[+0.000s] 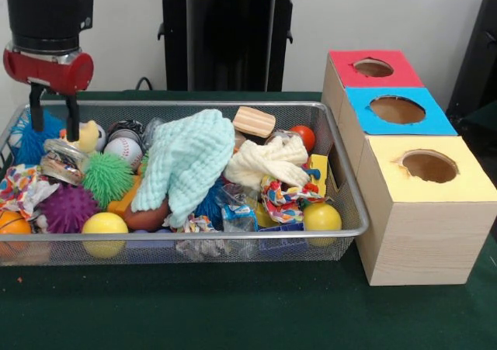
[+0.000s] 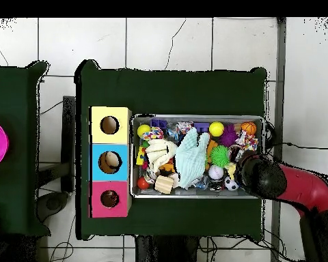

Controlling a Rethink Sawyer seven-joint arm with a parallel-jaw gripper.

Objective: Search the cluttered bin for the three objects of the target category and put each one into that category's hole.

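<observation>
Clutter hid most of what I was after. From the front camera I could make out only one plush toy (image 1: 88, 136), a pale yellow thing at the far left corner of the wire bin (image 1: 351, 202), half buried behind a baseball (image 1: 123, 150) and a crinkly wrapper; I could not tell what animal it was. No striped orange toy showed in either view. A mint knitted cloth (image 1: 189, 164) lay draped over the middle of the heap and covered whatever sat beneath it, and a cream rope toy (image 1: 268, 161) lay just to its right.

Overhead, the arm's red and black body lay across the bin's corner nearest the robot and blocked my sight of the pincer completely, along with the toys under it.

In the front view the pincer (image 1: 54, 119) hung over the bin's left end with its two dark fingers (image 1: 72, 117) apart, a clear gap between them and nothing held. The tips showed near the yellow plush; whether they touched it I could not tell.

The red-topped box with its round hole (image 1: 373, 67) stood farthest back in the row of three on the green surface (image 1: 233, 303), beyond the blue and yellow ones, and its hole looked dark inside.
</observation>
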